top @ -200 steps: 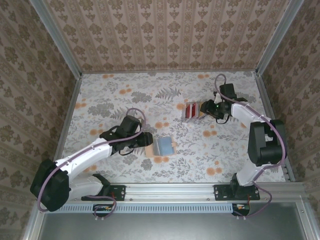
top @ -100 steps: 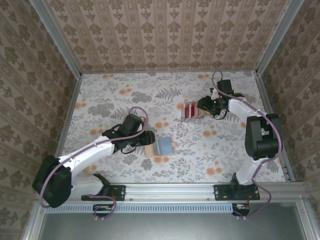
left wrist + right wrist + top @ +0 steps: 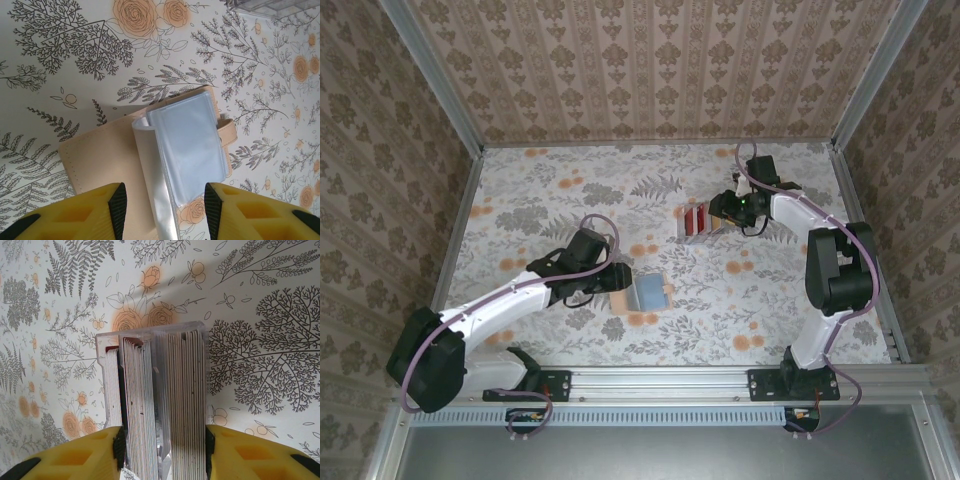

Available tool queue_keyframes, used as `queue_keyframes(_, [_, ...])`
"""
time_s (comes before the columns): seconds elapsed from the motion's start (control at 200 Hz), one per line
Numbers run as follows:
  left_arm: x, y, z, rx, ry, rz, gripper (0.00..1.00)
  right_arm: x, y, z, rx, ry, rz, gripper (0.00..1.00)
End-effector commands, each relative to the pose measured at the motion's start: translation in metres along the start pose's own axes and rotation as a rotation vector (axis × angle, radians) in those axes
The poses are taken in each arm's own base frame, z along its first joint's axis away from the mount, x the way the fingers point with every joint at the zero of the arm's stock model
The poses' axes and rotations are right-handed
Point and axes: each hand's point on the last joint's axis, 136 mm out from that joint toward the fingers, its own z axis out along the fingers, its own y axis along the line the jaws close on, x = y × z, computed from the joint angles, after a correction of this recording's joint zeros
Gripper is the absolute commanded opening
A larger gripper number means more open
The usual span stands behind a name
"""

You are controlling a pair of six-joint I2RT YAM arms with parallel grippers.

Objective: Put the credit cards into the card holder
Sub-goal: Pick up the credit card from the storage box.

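1. Movement, chiefly on the right: reaching farther toward the far edge of the floral-printed table (image 3: 550, 200) than a second ago, bringing the right gripper (image 3: 720, 213) right up to the clear plastic rack (image 3: 686, 234) standing in the far right part of the table.
2. Judging from that: closing in for a first pick, with no card lifted out yet and none sitting in the wallet.
3. Looking down through the right wrist camera onto the thin flat red, tan and white credit cards (image 3: 150, 405), standing on edge and packed side by side in the rack.
4. Straddling most of that stack with the yellow fingers (image 3: 250, 455) roughly half spread, one on each side; pressing or merely flanking, impossible to tell, so not claiming a pinch.
5. Edging the left gripper (image 3: 616, 279) slightly toward the table's middle over the same second, hanging over the small pinkish-tan card holder (image 3: 650, 292), lying open between the middle and the near edge, well apart from the rack.
6. Holding the left jaws about half spread too, with nothing pinched between them; touching the tan cover or just clearing it, not discernible.
7. Leaving the pale blue transparent sleeve (image 3: 187, 140) inside the wallet exposed, seemingly waiting to take a card.
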Motion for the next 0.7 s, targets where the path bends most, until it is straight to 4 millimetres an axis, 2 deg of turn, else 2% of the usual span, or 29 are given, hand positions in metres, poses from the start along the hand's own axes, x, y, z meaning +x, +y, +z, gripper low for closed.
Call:
queue_keyframes(0.0, [-0.0014, -0.0056, -0.0030, 0.016, -0.006, 0.025, 0.48, 0.0035, 0.0052, -0.0092, 0.007, 0.004, -0.022, 0.46])
queue_keyframes(0.21, [-0.0026, -0.0091, -0.0018, 0.026, -0.005, 0.026, 0.48, 0.0009, 0.0122, -0.0155, -0.014, -0.007, -0.029, 0.44])
queue_keyframes(0.695, [-0.0002, -0.0067, -0.0014, 0.016, 0.000, 0.028, 0.48, 0.0010, 0.0107, -0.0189, -0.003, -0.013, -0.028, 0.38])
